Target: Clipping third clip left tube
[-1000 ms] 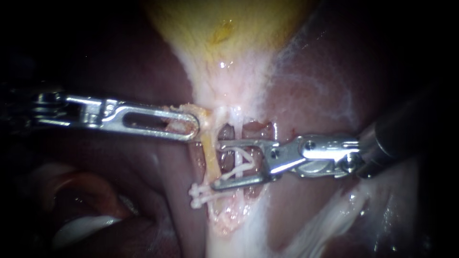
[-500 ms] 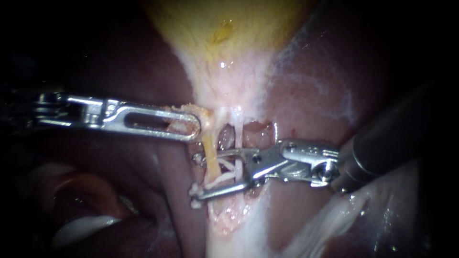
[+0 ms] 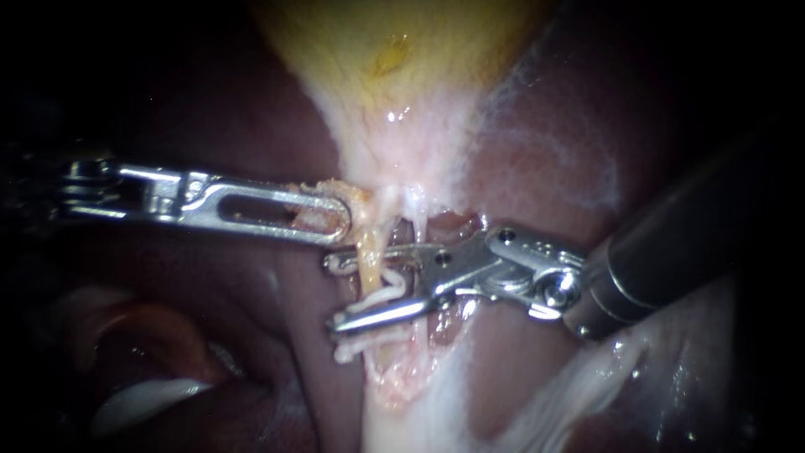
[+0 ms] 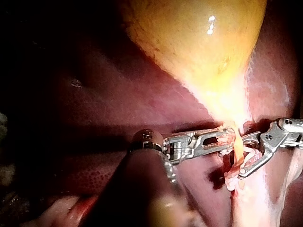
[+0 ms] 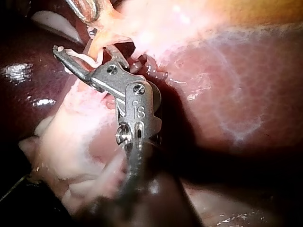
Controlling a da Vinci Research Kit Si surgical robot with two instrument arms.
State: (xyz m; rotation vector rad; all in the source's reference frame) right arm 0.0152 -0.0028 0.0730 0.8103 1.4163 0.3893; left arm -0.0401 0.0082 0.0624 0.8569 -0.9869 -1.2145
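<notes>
Right instrument [image 3: 329, 292] jaws stand parted astride the left tube [image 3: 369, 258], a white clip [image 3: 384, 294] between them. The tube runs square across them toward the gallbladder [image 3: 394, 59] and is lost behind the lower jaw. Beside the upper jaw, left instrument [image 3: 340, 221] jaws clench tissue [image 3: 359, 200].

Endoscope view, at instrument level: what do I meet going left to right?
Left instrument, shut on tissue → left tube, straddled by the right instrument's open jaws → that instrument's dark shaft.

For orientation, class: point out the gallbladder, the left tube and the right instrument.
gallbladder [image 3: 394, 50], endoscope view, yellow body.
left tube [image 3: 367, 273], endoscope view, stretch between the jaws.
right instrument [image 3: 330, 292], endoscope view, midway between its jaw tips.
</notes>
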